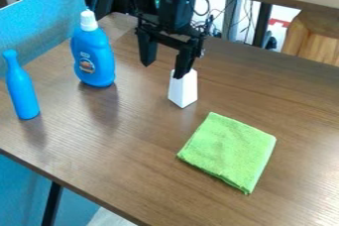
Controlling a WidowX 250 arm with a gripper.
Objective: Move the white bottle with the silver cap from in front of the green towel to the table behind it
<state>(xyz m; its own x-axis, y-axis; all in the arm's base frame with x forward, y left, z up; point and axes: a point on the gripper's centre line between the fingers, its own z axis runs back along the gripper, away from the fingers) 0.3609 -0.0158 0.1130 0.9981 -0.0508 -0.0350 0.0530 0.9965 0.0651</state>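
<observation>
Wide open, my black two-finger gripper [163, 70] hangs in the upper middle of the frame, with nothing between its fingers. Just beneath the finger on the right side of the frame stands a white, tapered block [183, 90]; that fingertip overlaps its top, and I cannot tell whether they touch. Lower right lies a folded lime-green cloth [228, 151], apart from the block. Upper left, a blue plastic bottle with a white cap [94, 57] and a slim blue bottle [23, 88] stand upright, the slim one nearer the brown wooden table's [122, 158] slanting lower-left edge. Tabletop stretches between bottles and cloth.
</observation>
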